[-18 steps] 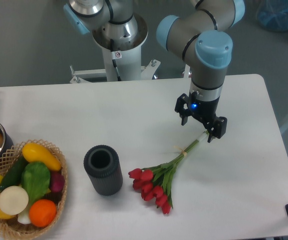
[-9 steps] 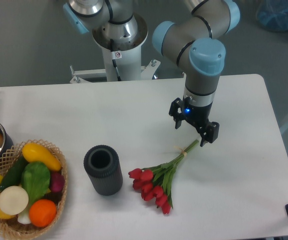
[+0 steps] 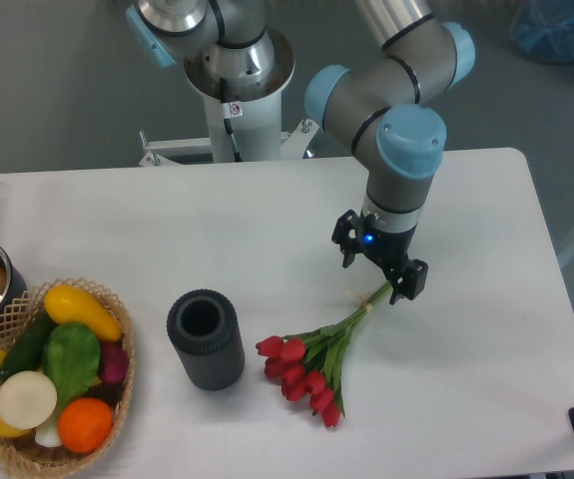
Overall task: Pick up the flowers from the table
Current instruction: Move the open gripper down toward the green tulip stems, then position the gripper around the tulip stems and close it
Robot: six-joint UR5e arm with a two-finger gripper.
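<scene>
While lying flat on the table (image 3: 486, 379), the flowers (image 3: 311, 364) point their red buds toward the near edge, stems running up and right. Gripper (image 3: 378, 272): above the stem tips, fingers spread wide, holding nothing, one fingertip just beside the stems' end.
</scene>
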